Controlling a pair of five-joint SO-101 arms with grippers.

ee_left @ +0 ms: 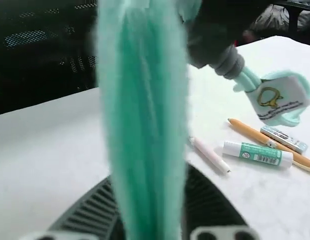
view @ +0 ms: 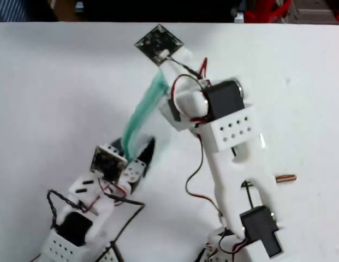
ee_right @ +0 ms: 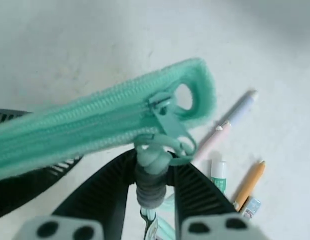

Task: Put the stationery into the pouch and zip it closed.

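**Pouch** (view: 137, 117): teal fabric, held off the white table (view: 60, 82) and stretched between the two arms. Its near end is a blur in the left wrist view. Whether the zip teeth are meshed is hard to make out.

**Left gripper** (view: 137, 155): jaws clamped on the pouch's lower end, with the contact hidden behind the fabric.

**Right gripper** (ee_right: 152, 165): jaws pinched on the grey zip pull (ee_right: 151, 185), just below the slider (ee_right: 162, 106) at the pouch's far end. In the high view the arm's own wrist covers it.

**Tag** (ee_left: 277, 97): pale charm hanging from the pull cord.

**Stationery**, all on the table outside the pouch, lying close together:
- pink pen (ee_left: 209, 156)
- glue stick (ee_left: 257, 153)
- orange pencil (ee_left: 254, 132), its end cut off at the frame edge
- small flat piece (ee_left: 284, 139), kind unclear

**Brown cylinder** (view: 285, 177): lying beside the right arm, too small to identify.
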